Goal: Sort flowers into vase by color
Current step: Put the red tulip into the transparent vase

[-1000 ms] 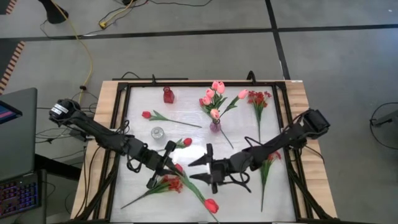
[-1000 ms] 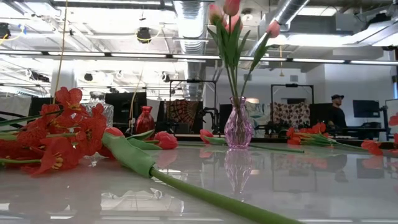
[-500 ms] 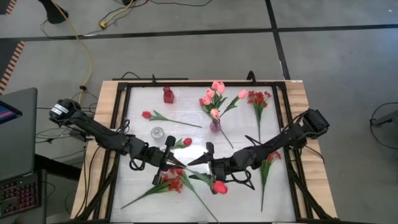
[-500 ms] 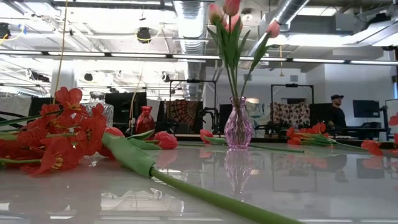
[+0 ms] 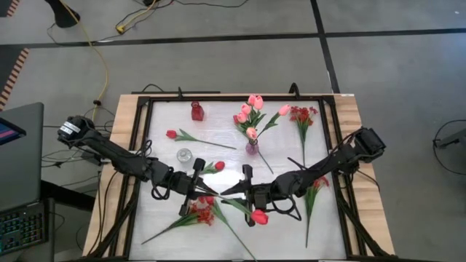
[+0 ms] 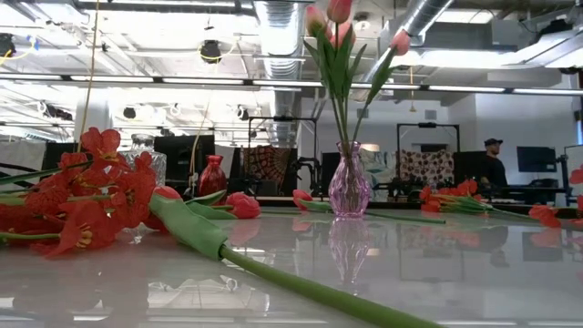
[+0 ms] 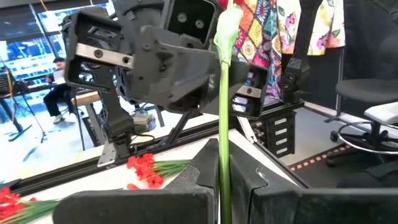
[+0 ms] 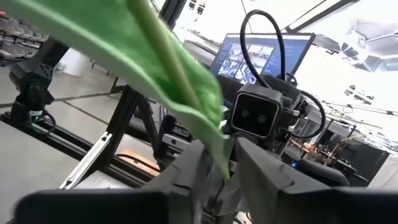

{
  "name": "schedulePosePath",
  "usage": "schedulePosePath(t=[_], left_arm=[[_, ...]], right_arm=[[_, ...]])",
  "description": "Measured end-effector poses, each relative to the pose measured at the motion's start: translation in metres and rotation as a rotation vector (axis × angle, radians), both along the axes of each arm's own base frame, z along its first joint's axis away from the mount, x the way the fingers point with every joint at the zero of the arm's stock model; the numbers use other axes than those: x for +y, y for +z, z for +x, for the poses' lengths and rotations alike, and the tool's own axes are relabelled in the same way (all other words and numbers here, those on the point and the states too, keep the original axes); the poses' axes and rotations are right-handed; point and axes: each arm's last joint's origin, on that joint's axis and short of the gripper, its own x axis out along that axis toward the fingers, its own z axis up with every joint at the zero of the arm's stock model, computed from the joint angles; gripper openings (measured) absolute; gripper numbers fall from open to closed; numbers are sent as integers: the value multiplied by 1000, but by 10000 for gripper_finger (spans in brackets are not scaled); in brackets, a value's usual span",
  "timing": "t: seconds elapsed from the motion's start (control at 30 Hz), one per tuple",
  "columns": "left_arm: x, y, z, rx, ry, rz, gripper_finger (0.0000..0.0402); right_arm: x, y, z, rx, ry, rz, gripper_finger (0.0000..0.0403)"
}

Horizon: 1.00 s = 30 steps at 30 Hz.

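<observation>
A red tulip (image 5: 258, 216) is between both grippers over the table's near middle. Its head is beside my right gripper (image 5: 244, 200), and its green stem runs left to my left gripper (image 5: 204, 191). Only my left gripper is shut on it. Pink tulips stand in a pink glass vase (image 5: 251, 148) at the far middle. A red vase (image 5: 196, 111) and a clear vase (image 5: 184, 155) stand left of it. Other red tulips (image 5: 172, 135) and red sprays (image 5: 200, 213) lie flat on the table. My left gripper (image 7: 224, 186) pinches the tulip's bare stem (image 7: 222, 143) between its two fingers, away from the head. The stem runs on past the fingertips toward the right gripper, clear of the table. My right gripper (image 8: 221, 171) is closing on the stem where a leaf (image 8: 180, 81) joins it, near the head. It comes at it from the table's right.
Another long stem (image 6: 301, 287) lies across the near table, beside a red spray (image 6: 91, 196). More red sprays lie at the right (image 5: 302, 114) (image 5: 317, 182). A black frame rail (image 5: 142, 145) borders the white table. A person (image 6: 494, 164) stands far behind.
The red tulip's head has left the table's near edge and swung up toward the far right, ending beside the right gripper. The right gripper's fingers, wide apart a second ago, are closing on the stem. The left gripper has turned a little, keeping its hold.
</observation>
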Motion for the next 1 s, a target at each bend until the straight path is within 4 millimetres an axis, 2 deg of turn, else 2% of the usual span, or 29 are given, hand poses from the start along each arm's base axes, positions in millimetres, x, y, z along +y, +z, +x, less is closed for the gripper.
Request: schedulePosePath(t=[0.23,0.43,0.53,0.67,0.87,1.0], left_arm=[[0,-1,0,8,9,3,0],[1,-5,0,44,25,36,13],[0,-8,0,70,14,61,46],[1,-9,0,82,15,60,111],[4,-11,0,127,97,-28,211],[8,-16,2,185,94,-54,250]], right_arm=[[0,0,0,-2,-2,1,29],[-1,-1,0,17,-4,37,25],[-2,-3,2,55,-8,132,25],[-7,-12,5,146,-25,209,26],[-13,-19,8,226,-40,307,26],[-15,-18,12,284,-54,346,26]])
